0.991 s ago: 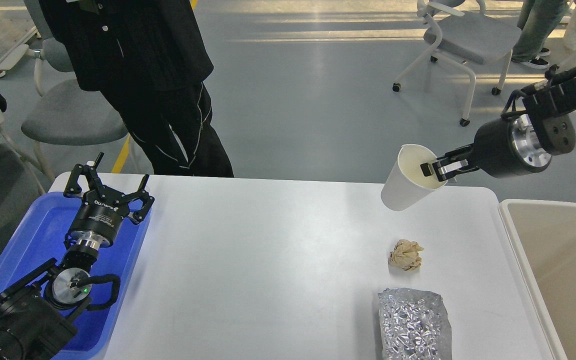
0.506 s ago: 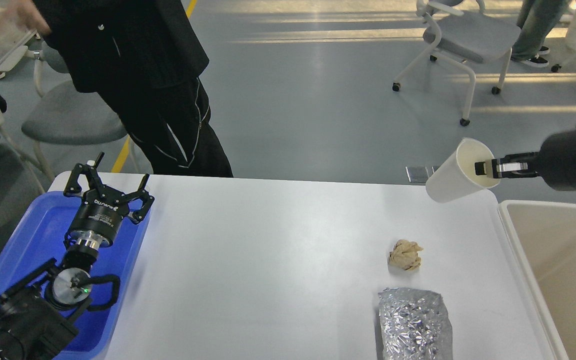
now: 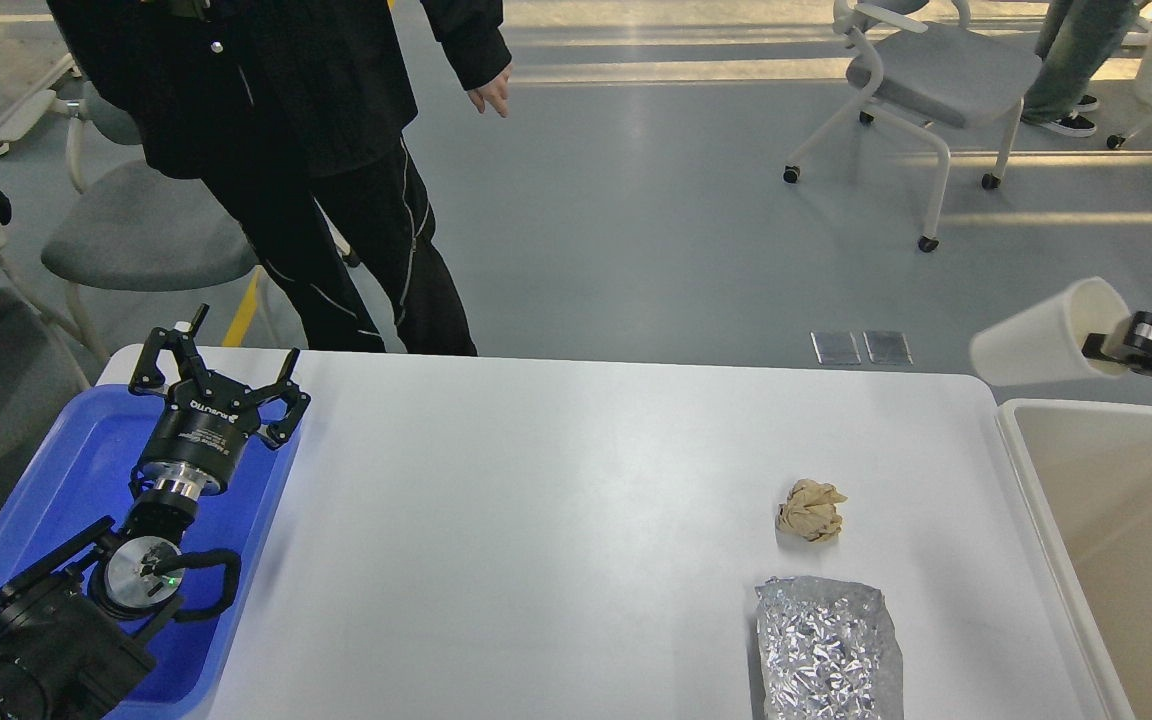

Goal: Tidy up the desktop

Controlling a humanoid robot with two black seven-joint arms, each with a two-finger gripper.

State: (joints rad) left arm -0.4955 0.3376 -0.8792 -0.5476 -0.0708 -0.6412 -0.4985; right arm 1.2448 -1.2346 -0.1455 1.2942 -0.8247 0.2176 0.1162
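Note:
The white desktop (image 3: 556, 520) fills the middle of the head view. A crumpled tan paper ball (image 3: 811, 509) lies on its right part, and a crinkled silver foil bag (image 3: 828, 648) lies in front of it at the near edge. My right gripper (image 3: 1104, 347) is shut on the rim of a white paper cup (image 3: 1046, 335), holding it tipped on its side in the air above the back left corner of the cream bin (image 3: 1116, 540). My left gripper (image 3: 218, 372) is open and empty above the blue tray (image 3: 56, 470) at the table's left.
A person in black (image 3: 276, 150) stands just behind the table's far left edge. Grey chairs (image 3: 936, 70) stand on the floor behind. The cream bin sits against the table's right edge.
My right gripper has carried the paper cup to the right, off the table's back right corner to above the bin's corner, tipping it further over. The person has shifted. The left arm has not moved.

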